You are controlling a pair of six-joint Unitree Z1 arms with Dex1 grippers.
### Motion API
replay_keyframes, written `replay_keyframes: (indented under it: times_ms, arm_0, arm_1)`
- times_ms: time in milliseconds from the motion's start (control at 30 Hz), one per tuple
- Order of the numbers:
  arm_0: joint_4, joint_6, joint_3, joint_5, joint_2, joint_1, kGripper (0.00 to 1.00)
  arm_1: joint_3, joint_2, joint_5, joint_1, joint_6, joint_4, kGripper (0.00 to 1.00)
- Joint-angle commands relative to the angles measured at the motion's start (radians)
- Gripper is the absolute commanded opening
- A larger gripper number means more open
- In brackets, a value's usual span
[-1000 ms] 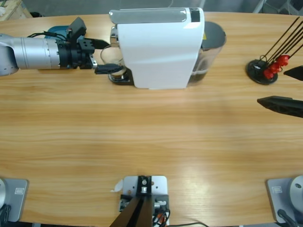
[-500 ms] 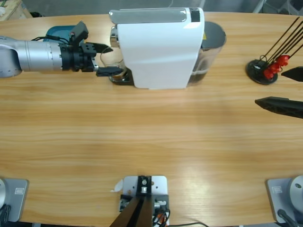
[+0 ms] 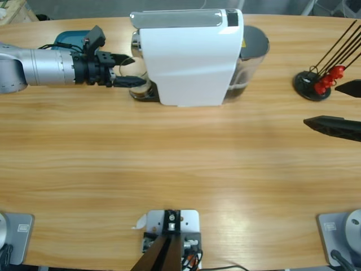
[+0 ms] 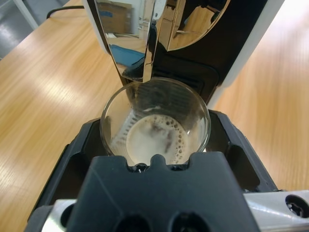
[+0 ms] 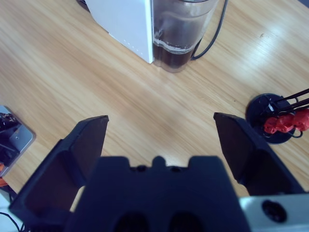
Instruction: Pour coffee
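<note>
— Since a second earlier, what moved overhead?
— Left gripper (image 3: 131,70) narrowed beside the glossy white coffee machine (image 3: 189,56).
— Left wrist?
— Black jaws clasped a round clear glass (image 4: 154,123) holding foamy coffee (image 4: 157,142).
— Right wrist?
— Right gripper (image 5: 161,140) gaped over grained wooden table (image 5: 72,72).

Looking along my right gripper (image 5: 159,140), I see its two black jaws spread wide over bare wooden table (image 5: 58,72). Ahead stands the white machine (image 5: 123,21) with its clear tank (image 5: 181,29), dark at the base, and a black cable (image 5: 215,29) curving past. A black stand (image 5: 268,113) holding red pieces (image 5: 285,122) sits at right.
</note>
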Motion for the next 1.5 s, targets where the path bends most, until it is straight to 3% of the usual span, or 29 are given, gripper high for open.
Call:
replay_keyframes:
  times_ms: [33, 67, 133, 167, 300, 467, 800, 1100, 1500]
  arm_0:
    - [-0.024, -0.035, 0.066, 0.064, -0.029, 0.039, 0.378]
    - [-0.024, -0.037, 0.069, 0.068, -0.045, 0.042, 0.324]
    - [-0.024, -0.045, 0.073, 0.074, -0.075, 0.046, 0.050]
    - [-0.023, -0.048, 0.077, 0.077, -0.085, 0.048, 0.028]
    - [-0.022, -0.062, 0.091, 0.092, -0.129, 0.060, 0.028]
    - [0.033, -0.112, 0.087, 0.212, -0.219, 0.109, 0.025]
    - [0.109, -0.269, 0.058, 0.576, -0.257, 0.237, 0.025]
    - [0.091, -0.331, -0.080, 0.606, -0.073, 0.299, 0.025]
    - [0.092, -0.364, -0.134, 0.614, 0.034, 0.312, 0.029]
  arm_1:
    - [0.017, 0.022, 0.023, 0.010, -0.012, -0.022, 0.987]
    - [0.020, 0.022, 0.026, 0.010, -0.012, -0.028, 0.987]
    - [0.023, 0.024, 0.028, 0.010, -0.012, -0.034, 0.987]
    - [0.023, 0.023, 0.029, 0.010, -0.012, -0.034, 0.987]
    - [0.025, 0.016, 0.027, 0.010, -0.012, -0.034, 0.987]
    - [0.036, 0.018, 0.029, 0.010, -0.012, -0.051, 0.987]
    - [0.045, 0.012, 0.018, 0.010, -0.010, -0.062, 0.982]
    - [0.043, 0.027, 0.019, 0.010, -0.010, -0.063, 0.982]
    - [0.048, 0.038, 0.023, 0.010, -0.010, -0.067, 0.982]
